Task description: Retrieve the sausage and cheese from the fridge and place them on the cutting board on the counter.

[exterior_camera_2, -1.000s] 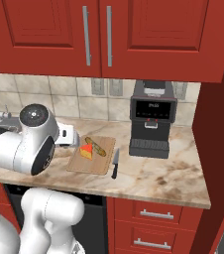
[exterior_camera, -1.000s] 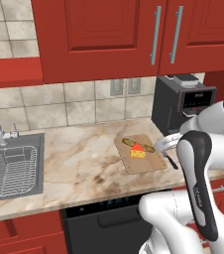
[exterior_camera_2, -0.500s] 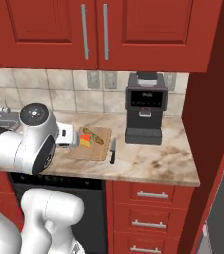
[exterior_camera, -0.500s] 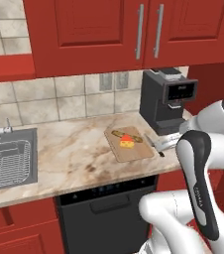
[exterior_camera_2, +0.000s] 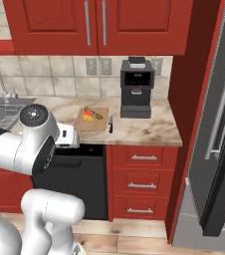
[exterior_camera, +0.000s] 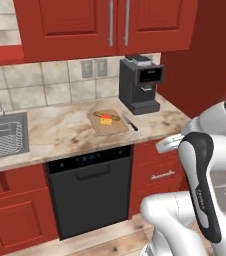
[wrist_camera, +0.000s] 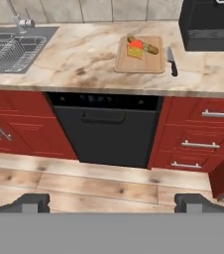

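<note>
Cutting board (wrist_camera: 140, 55) on counter (wrist_camera: 84, 59), w/ cheese (wrist_camera: 135, 49) at its centre & a greenish-brown elongated food piece (wrist_camera: 144, 45) right by it at 2 o'clock (touching or not: too small to tell). Cheese: small yellow-orange wedge, red edge. Knife (wrist_camera: 172, 60) just beside board at 3 o'clock; coffee machine (wrist_camera: 210, 22) further right. Fridge (exterior_camera_2: 219, 134) door open, far right. Sink (wrist_camera: 10, 47) holds a wire rack. Gripper (wrist_camera: 112, 203) jaws fully apart, holding nothing.

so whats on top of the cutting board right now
On the cutting board lie a yellow-orange cheese wedge with a red edge and, right behind it, an elongated greenish-brown food piece. Whether the two touch is too small to tell. A knife lies beside the board, on the counter.
</note>
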